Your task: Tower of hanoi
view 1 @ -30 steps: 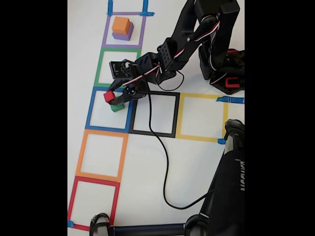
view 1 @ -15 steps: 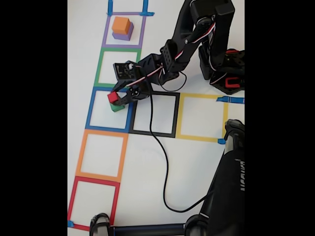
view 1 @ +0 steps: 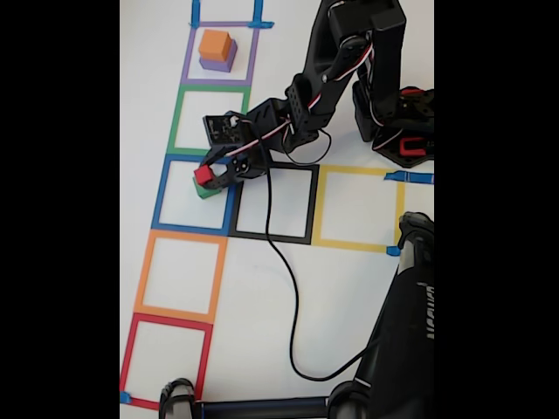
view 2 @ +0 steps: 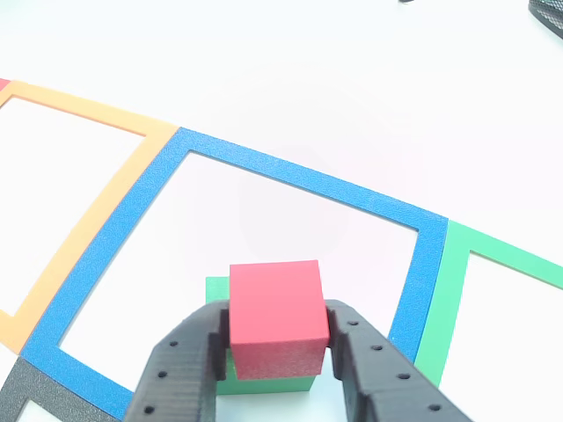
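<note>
The gripper is clamped on the red block, one black finger pressed to each side, and it carries the block directly above the green block, which sits near the right edge of the blue tape square in the fixed view. Whether red rests on green or hangs just over it, I cannot tell; in the other view the red block covers most of the green one, with green showing to the left and below.

The orange block sits on the purple block inside the purple tape square, well apart from the gripper at the top of the fixed view.

The main risk, as I judge it, is the small footprint. The red block appears offset toward one side of the green one, so if it is let go while overhanging, it could tip off and roll onto the table. Opening the fingers unevenly could drag the red block sideways. A descent that goes too far could shove the green block out of place, since it lies free. The black cable trailing from the arm over the black tape square could also tug as the arm moves.
</note>
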`<action>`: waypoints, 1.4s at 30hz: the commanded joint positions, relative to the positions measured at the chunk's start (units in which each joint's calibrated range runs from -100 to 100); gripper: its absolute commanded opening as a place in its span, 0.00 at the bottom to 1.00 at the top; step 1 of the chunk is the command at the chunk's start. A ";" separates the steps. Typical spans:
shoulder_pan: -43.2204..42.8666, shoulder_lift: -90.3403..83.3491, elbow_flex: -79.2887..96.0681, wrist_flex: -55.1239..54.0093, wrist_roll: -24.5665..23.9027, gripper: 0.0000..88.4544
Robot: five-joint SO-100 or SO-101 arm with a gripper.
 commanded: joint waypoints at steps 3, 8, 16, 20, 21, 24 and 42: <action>-0.17 0.10 -2.39 -1.00 0.72 0.01; -0.17 0.42 -2.67 -1.00 0.72 0.01; -0.17 0.26 -2.03 -1.81 0.72 0.09; 0.02 0.42 -2.03 -1.97 0.72 0.12; 0.12 0.50 -2.03 -1.97 0.72 0.13; 0.41 0.66 -2.03 -2.13 0.72 0.16; 0.22 -5.23 -1.03 -2.78 0.72 0.22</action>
